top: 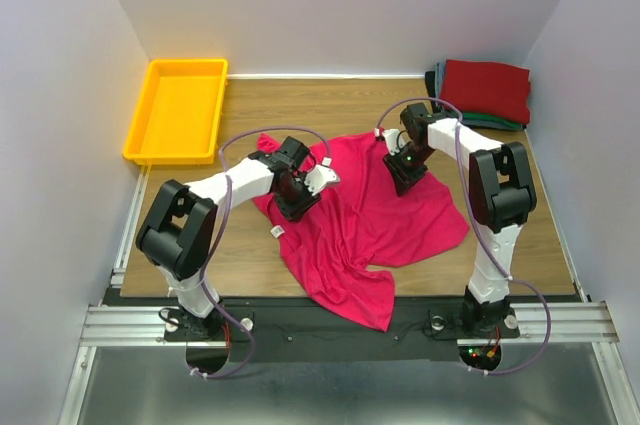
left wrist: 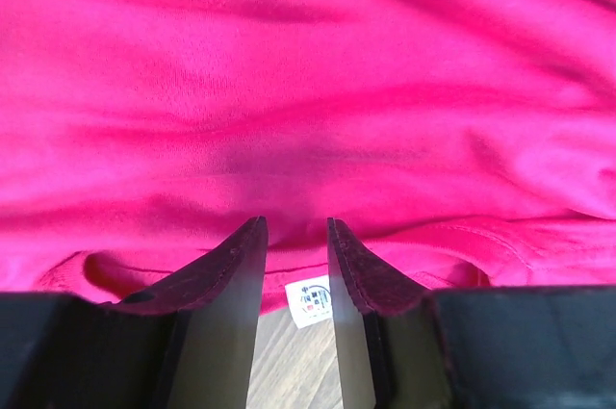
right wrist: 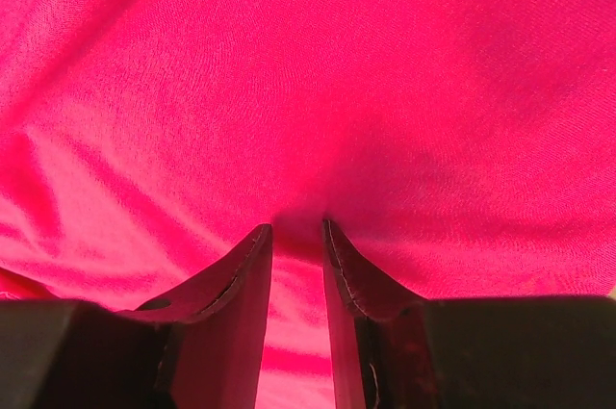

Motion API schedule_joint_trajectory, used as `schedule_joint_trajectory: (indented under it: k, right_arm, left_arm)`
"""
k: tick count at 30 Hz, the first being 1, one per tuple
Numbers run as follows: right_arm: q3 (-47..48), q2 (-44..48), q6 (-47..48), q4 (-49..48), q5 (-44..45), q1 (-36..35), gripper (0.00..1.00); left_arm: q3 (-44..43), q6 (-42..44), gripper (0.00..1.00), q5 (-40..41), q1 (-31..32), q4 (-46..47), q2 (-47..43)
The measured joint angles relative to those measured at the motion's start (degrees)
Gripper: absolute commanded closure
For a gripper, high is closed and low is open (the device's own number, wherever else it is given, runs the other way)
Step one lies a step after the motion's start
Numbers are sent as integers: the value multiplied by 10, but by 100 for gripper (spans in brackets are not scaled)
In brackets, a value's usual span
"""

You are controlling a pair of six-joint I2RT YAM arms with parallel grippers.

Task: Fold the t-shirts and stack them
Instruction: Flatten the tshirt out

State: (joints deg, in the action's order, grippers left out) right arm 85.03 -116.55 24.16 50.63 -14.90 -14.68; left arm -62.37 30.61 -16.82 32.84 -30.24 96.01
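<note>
- Across the middle of the wooden table (top: 300, 105): crimson t-shirt (top: 370, 215), spread out but rumpled, a sleeve hanging over the near edge.
- On the shirt's left part, near the collar: left gripper (top: 298, 209), pointing down into the cloth.
- Seen from the left wrist: left gripper (left wrist: 295, 226) with its fingers (left wrist: 226, 265) a narrow gap apart, tips pressed against a wrinkle of crimson cloth — no telling a real pinch from a mere press.
- Between those fingers, lower down: a white label (left wrist: 310, 301) and bare wood.
- On the shirt's upper right part: right gripper (top: 403, 187), also nose-down on the fabric.
- Seen from the right wrist: right gripper (right wrist: 297, 228), fingers (right wrist: 231, 274) close together with a slim gap, tips sunk in a small pucker — grasp or only touch, impossible to tell.
- Far right corner: stack of folded t-shirts (top: 487, 90), dark red on top, teal-green and dark edges showing beneath, well apart from the crimson one.
- Far left corner: yellow tray (top: 140, 125).
</note>
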Motion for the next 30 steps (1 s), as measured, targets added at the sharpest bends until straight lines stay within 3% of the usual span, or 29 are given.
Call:
schedule_joint_trajectory:
  k: [8, 14, 18, 23, 30]
  right_arm:
    - [-6, 5, 1, -4, 8, 0, 67]
    - [-20, 15, 5, -12, 26, 0, 69]
    - [-27, 20, 9, -14, 40, 0, 69]
    - [-37, 27, 15, -16, 57, 0, 69]
    - [-72, 56, 40, -10, 53, 0, 70]
  left_arm:
    - [30, 16, 64, 28, 0, 7, 16]
    - [83, 33, 63, 62, -4, -31, -41]
    - [119, 53, 57, 85, -17, -69, -91]
    - [144, 93, 57, 114, -77, -111, -145]
    - [143, 136, 58, 133, -167, -149, -153]
